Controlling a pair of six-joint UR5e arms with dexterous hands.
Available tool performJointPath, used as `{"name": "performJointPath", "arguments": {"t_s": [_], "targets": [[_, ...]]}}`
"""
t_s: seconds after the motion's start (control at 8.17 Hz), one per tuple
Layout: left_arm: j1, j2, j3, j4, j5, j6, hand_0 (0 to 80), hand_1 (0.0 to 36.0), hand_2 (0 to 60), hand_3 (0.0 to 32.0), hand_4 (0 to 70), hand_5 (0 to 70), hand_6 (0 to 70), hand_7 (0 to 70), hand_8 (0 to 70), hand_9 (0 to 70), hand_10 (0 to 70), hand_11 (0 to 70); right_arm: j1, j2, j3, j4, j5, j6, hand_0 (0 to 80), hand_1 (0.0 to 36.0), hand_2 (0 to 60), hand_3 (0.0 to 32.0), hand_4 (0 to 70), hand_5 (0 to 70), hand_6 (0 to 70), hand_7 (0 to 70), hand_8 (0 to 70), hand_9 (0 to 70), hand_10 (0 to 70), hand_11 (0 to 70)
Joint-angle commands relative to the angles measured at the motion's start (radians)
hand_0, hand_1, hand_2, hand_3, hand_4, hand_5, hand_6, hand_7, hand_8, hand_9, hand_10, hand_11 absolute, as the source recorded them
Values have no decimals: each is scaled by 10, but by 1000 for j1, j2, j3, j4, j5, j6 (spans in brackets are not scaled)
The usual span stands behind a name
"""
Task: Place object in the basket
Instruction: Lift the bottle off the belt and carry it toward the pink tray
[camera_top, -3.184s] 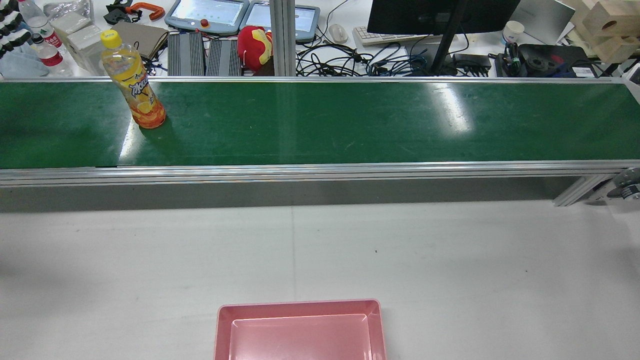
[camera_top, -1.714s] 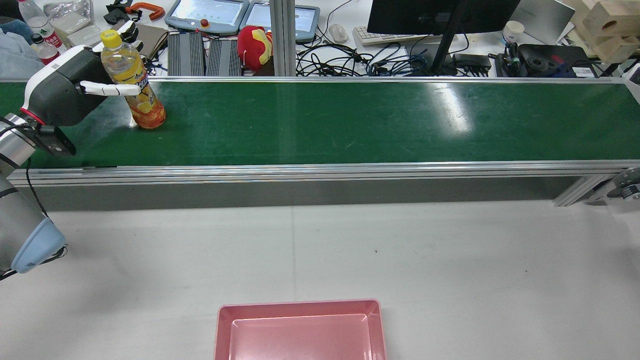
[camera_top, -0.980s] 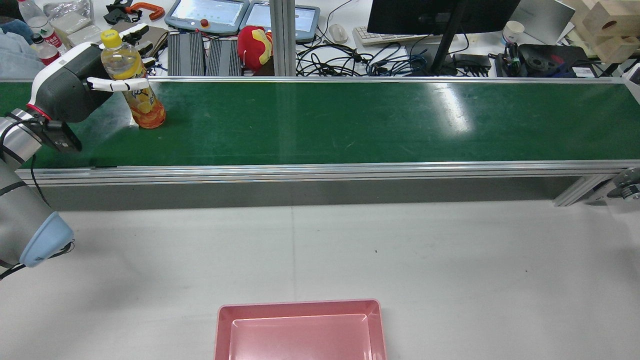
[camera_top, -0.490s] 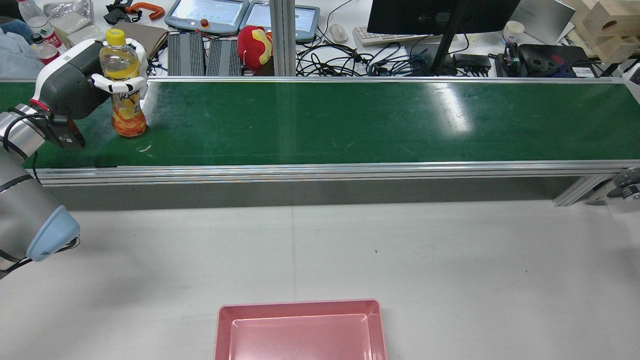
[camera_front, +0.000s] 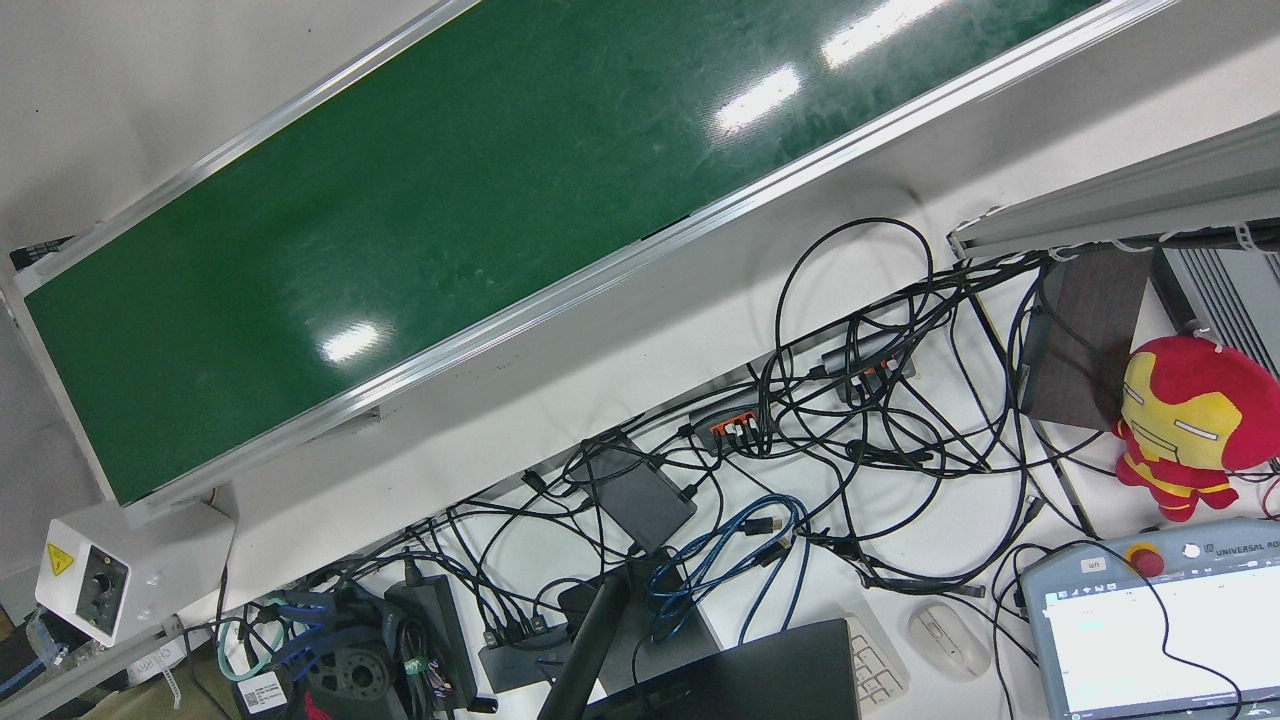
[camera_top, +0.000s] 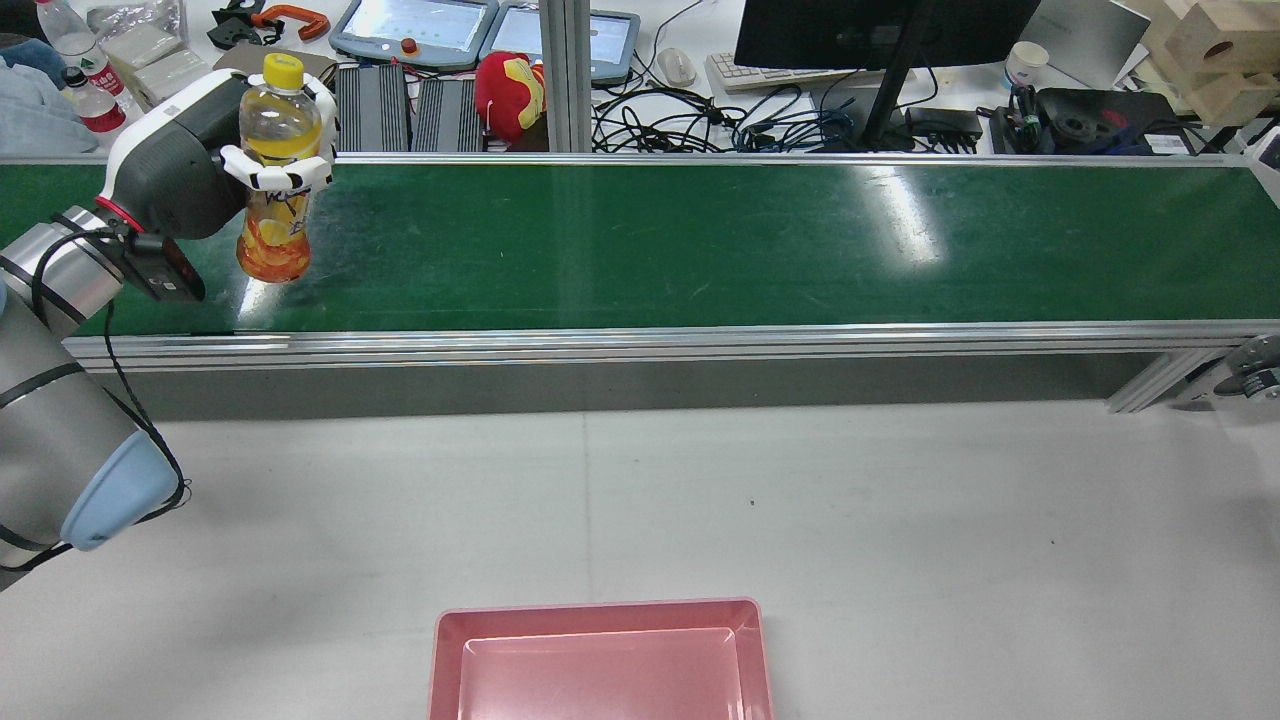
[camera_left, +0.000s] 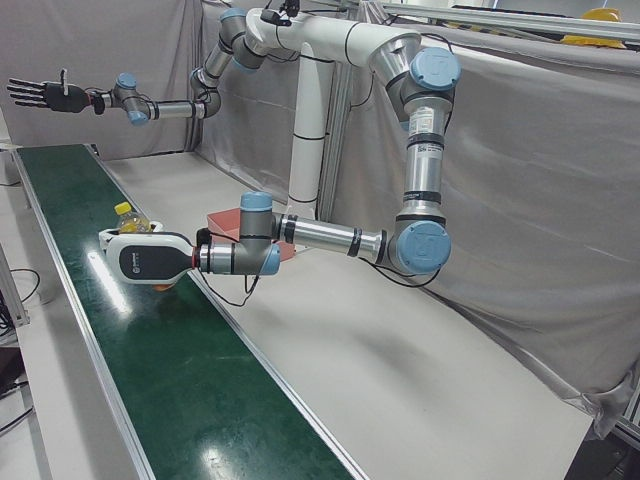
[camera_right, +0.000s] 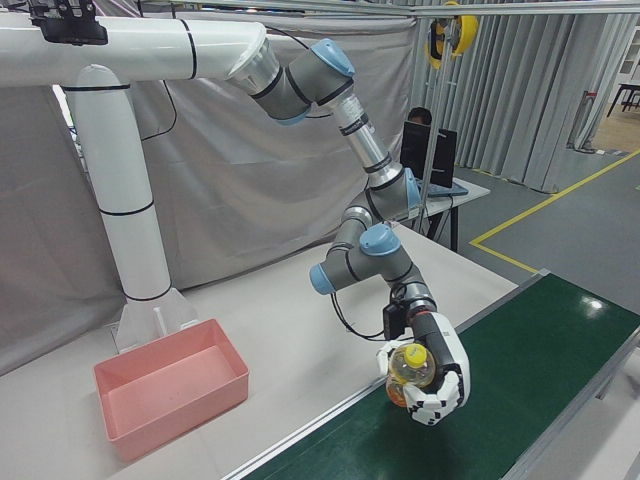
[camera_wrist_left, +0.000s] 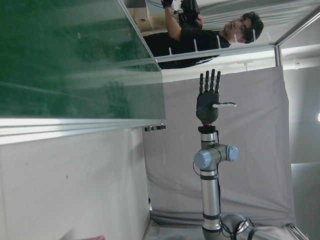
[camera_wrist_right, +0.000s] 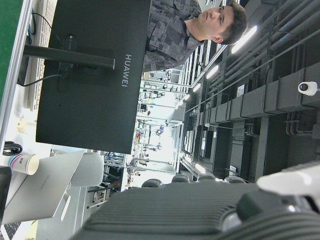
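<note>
An orange-drink bottle (camera_top: 272, 190) with a yellow cap is upright in my left hand (camera_top: 215, 165), which is shut around its middle. It hangs just above the left end of the green conveyor belt (camera_top: 700, 240). The same hand (camera_right: 432, 388) and bottle (camera_right: 408, 366) show in the right-front view, and the hand (camera_left: 150, 258) in the left-front view. The pink basket (camera_top: 600, 660) sits empty on the white table at the near edge, also in the right-front view (camera_right: 170, 390). My right hand (camera_left: 40, 95) is open with fingers spread, raised high beyond the belt's far end, also in the left hand view (camera_wrist_left: 210, 100).
Behind the belt is a cluttered bench with a monitor (camera_top: 880, 30), cables (camera_top: 720, 120), a red plush toy (camera_top: 510, 90), teach pendants (camera_top: 415, 25) and water bottles (camera_top: 80, 60). The white table (camera_top: 900, 520) lies between belt and basket.
My left hand came in from the left, closed around the upright bottle, then lifted it off the belt and carried it a little to the right.
</note>
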Motion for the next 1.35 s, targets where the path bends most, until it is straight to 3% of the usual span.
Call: {"name": "performJointPath", "arguments": {"t_s": [0.0, 0.37, 0.73, 0.98, 1.22], "targets": [[169, -5, -130, 52, 4, 0, 609, 316, 600, 0, 619, 700, 700, 700, 700, 700, 700, 700, 0, 0, 0, 0, 1, 1, 0, 0, 0, 0, 0, 0, 0, 0, 0, 0, 0, 0], [371, -65, -240, 148, 49, 9, 620, 308, 600, 0, 604, 700, 700, 700, 700, 700, 700, 700, 0, 0, -1, 0, 1, 0, 0, 0, 0, 0, 0, 0, 0, 0, 0, 0, 0, 0], [548, -65, -245, 155, 49, 75, 652, 326, 600, 0, 572, 700, 700, 700, 700, 700, 700, 700, 0, 0, -1, 0, -1, 0, 0, 0, 0, 0, 0, 0, 0, 0, 0, 0, 0, 0], [602, -54, -235, 158, 49, 124, 647, 328, 600, 0, 595, 700, 700, 700, 700, 700, 700, 700, 0, 0, -1, 0, 1, 1, 0, 0, 0, 0, 0, 0, 0, 0, 0, 0, 0, 0], [606, -51, -236, 187, 52, 160, 635, 276, 600, 0, 574, 700, 700, 700, 700, 700, 700, 700, 0, 0, -3, 0, -1, 1, 0, 0, 0, 0, 0, 0, 0, 0, 0, 0, 0, 0]]}}
